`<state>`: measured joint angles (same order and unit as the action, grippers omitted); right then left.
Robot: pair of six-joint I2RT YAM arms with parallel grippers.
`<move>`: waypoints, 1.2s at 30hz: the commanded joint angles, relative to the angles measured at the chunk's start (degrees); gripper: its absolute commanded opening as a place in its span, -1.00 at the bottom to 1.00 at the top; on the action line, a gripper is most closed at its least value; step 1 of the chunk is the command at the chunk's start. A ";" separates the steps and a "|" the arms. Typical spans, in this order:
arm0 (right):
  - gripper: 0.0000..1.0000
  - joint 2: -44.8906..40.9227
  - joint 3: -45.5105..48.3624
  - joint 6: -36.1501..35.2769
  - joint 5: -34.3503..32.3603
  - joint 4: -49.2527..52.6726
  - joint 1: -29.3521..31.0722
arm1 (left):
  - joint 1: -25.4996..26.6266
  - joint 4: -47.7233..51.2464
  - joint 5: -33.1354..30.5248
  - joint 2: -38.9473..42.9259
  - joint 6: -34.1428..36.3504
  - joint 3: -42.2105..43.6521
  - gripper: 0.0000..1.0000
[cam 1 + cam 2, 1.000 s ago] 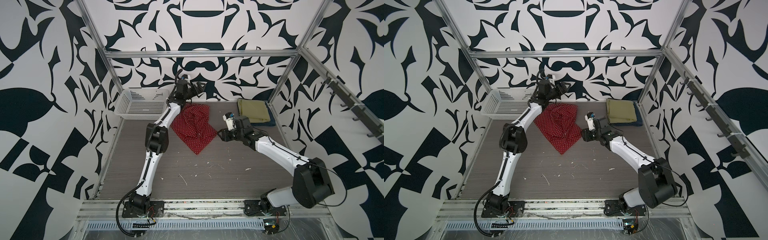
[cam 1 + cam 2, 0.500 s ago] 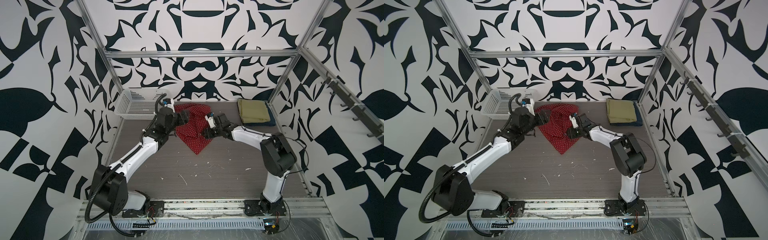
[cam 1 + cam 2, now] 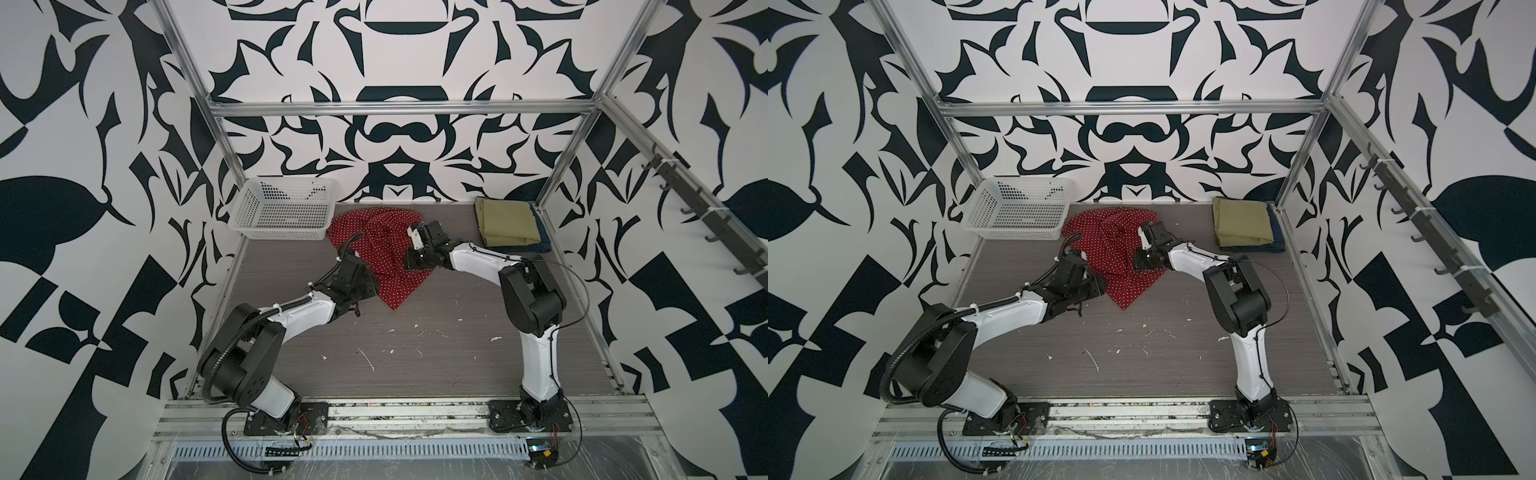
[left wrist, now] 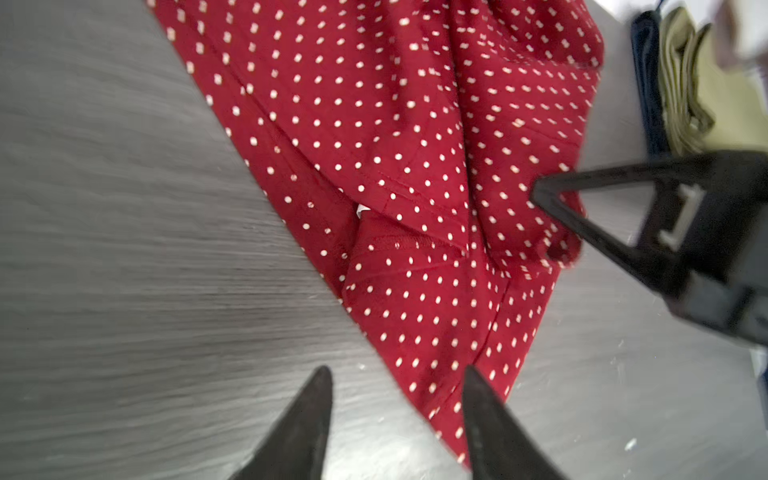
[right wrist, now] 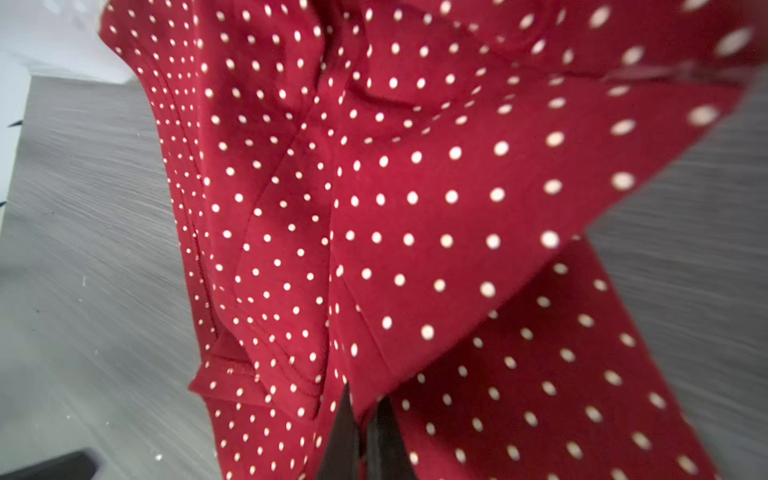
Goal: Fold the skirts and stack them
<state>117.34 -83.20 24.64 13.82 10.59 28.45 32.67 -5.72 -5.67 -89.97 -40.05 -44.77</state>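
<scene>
Right end effector (image 3: pixel 410 261) is pinched shut on the red polka-dot skirt (image 3: pixel 374 237), which lies crumpled on the far middle of the bench (image 3: pixel 415 353) in a top view; at far right the folded olive skirt (image 3: pixel 505 220) lies on the denim skirt (image 3: pixel 542 244). In the left wrist view, the left end effector (image 4: pixel 395 374) stands partly open over the red skirt's near tip. In the right wrist view, closed fingers (image 5: pixel 345 436) grip a raised fold.

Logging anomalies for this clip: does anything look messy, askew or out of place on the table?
White flecks litter the near half of the table, like debris. The red polka-dot skirt lies bunched and skewed toward the back, unlike the olive skirt folded neatly on the blue skirt at the far right corner.
</scene>
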 commanded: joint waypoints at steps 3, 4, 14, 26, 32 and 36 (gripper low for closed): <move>-1.00 -9.11 0.13 3.97 4.09 2.57 -7.22 | 0.17 -3.47 2.44 -7.92 1.37 -6.79 -0.26; -1.00 -9.92 0.29 3.94 4.82 3.47 -8.94 | 0.13 -3.91 2.87 -9.86 1.55 -7.91 -0.28; -0.88 -2.59 -12.54 -7.14 4.40 20.03 -21.56 | -0.03 -2.70 4.13 -19.56 4.00 -14.03 -0.74; -0.78 -2.56 -16.24 -11.31 -10.27 32.67 -23.52 | -5.93 3.53 2.31 -9.72 12.71 -11.81 -0.59; -0.87 -6.04 -6.37 -7.94 -15.58 36.80 -22.90 | -6.30 2.97 8.59 -13.03 11.02 -14.42 -0.22; -0.86 -11.25 4.99 -6.50 -15.10 33.45 -21.86 | -5.49 0.96 13.57 -16.15 10.56 -16.72 0.10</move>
<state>109.56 -83.50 16.40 0.75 42.76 5.78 26.81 -3.88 2.92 -103.66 -29.21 -59.05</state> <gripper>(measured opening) 0.071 0.526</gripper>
